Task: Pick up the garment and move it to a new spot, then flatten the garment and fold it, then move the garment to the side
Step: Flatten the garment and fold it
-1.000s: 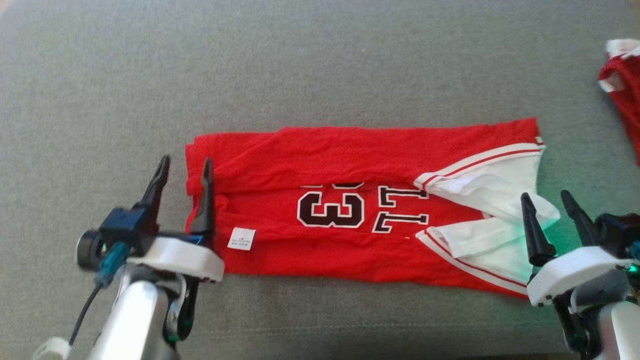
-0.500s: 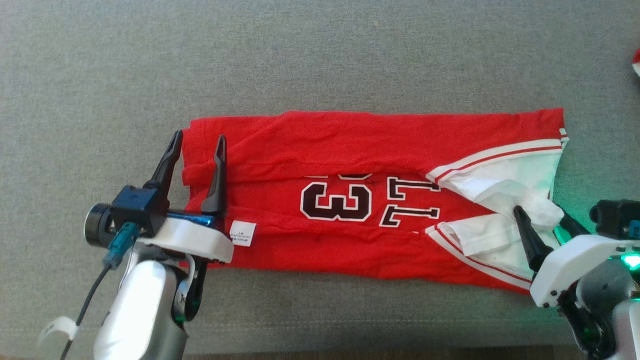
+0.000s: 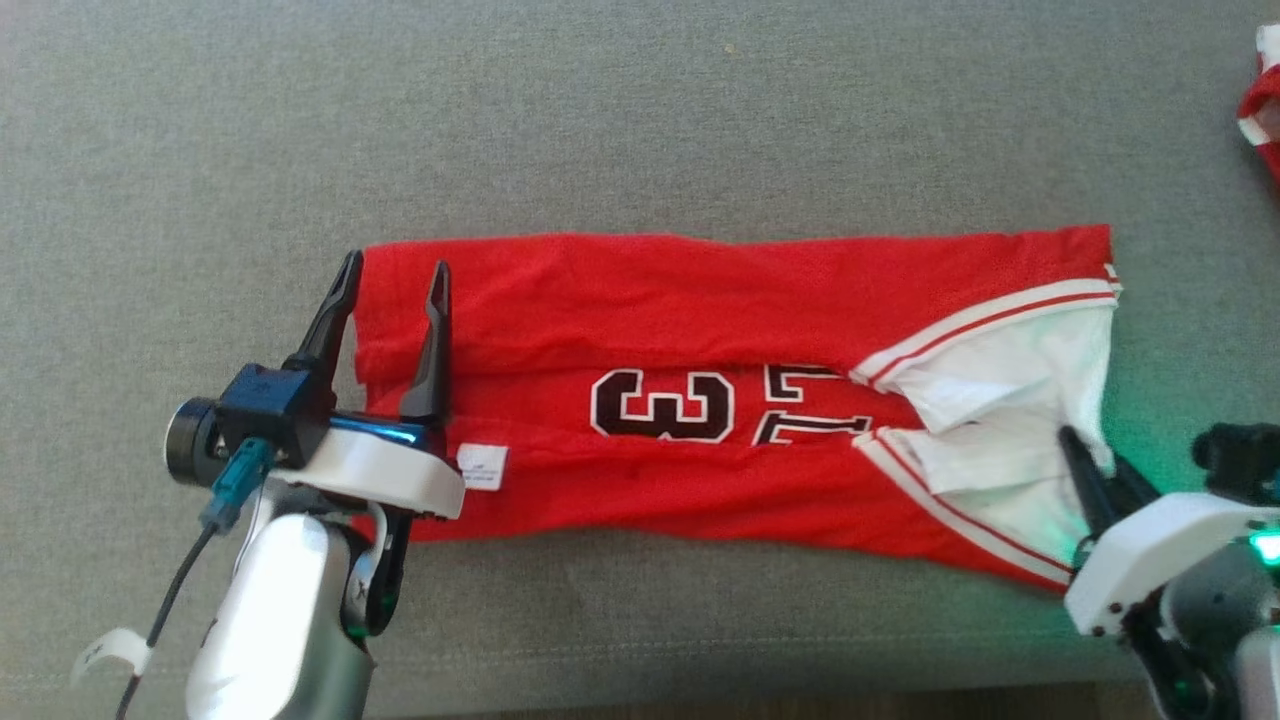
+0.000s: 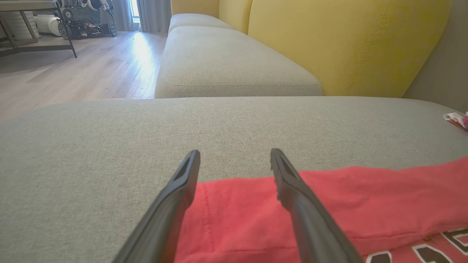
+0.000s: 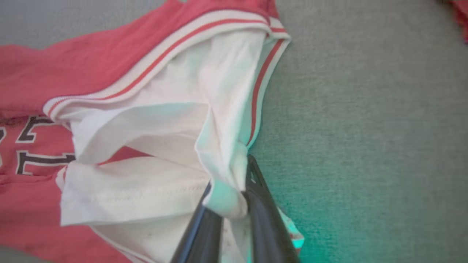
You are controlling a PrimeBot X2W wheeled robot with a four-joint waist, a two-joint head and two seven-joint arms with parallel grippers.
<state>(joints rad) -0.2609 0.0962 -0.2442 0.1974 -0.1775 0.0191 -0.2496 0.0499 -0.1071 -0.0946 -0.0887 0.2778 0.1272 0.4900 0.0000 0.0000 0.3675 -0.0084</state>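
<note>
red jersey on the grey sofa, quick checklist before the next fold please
1. Right jaws gripping the red jersey with black numerals: ok, shut on its white sleeve fabric.
2. Left jaws gripping the hem end: not ok, open, straddling the jersey's edge.
3. All layers caught on the right: cannot tell.
4. Sleeves flat: not ok, white fabric rumpled.
5. Bare grey sofa cushion beyond the jersey: ok.
6. Second red-and-white garment apart from the jersey: ok.
</note>
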